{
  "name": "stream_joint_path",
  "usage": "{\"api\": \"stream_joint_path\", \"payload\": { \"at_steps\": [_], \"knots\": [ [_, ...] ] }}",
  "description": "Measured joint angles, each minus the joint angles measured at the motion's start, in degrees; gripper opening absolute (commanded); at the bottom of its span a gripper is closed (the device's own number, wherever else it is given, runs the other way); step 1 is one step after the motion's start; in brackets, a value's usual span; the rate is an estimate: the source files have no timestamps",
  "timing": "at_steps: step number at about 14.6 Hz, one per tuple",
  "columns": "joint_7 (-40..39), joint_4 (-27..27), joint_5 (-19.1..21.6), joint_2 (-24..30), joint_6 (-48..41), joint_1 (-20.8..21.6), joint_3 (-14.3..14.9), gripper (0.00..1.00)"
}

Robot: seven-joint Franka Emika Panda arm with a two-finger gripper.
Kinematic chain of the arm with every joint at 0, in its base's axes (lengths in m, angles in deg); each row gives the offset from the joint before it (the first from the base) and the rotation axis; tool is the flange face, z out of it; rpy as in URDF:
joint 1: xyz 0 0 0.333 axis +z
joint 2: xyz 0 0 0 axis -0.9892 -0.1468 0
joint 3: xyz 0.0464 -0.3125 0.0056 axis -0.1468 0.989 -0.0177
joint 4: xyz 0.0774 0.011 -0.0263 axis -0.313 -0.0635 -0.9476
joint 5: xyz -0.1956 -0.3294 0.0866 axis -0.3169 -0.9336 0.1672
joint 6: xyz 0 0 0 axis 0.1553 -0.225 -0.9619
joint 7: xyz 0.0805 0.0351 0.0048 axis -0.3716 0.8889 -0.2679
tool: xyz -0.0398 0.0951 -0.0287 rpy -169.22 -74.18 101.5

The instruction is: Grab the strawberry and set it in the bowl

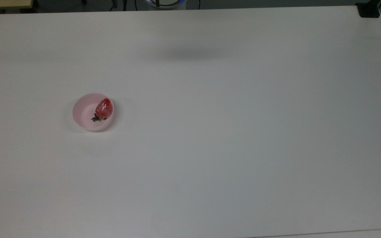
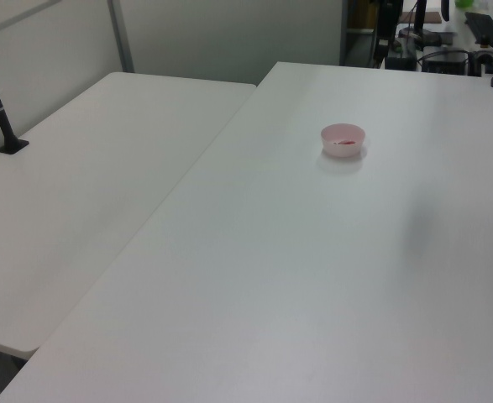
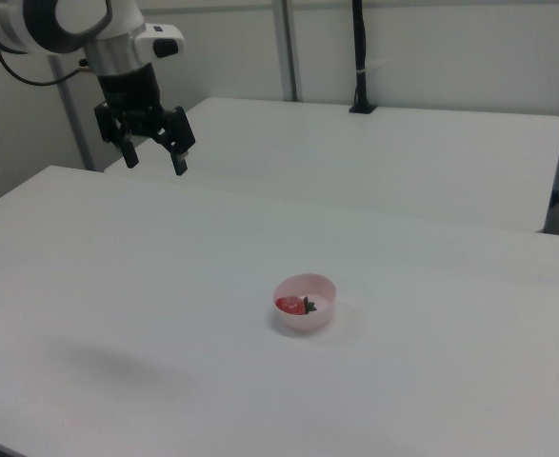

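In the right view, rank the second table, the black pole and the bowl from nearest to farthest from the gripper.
1. The second table, directly behind the gripper, whose fingers are spread.
2. The black pole, upper centre; depth uncertain.
3. The bowl, lower centre, holding the strawberry.
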Motion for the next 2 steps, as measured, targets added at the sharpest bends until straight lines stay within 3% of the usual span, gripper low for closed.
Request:
{"api": "stream_joint_path", "payload": {
  "at_steps": [2],
  "knots": [
    [0.0, 0.0, 0.0, 0.0, 0.0, 0.0, 0.0, 1.00]
  ]
}}
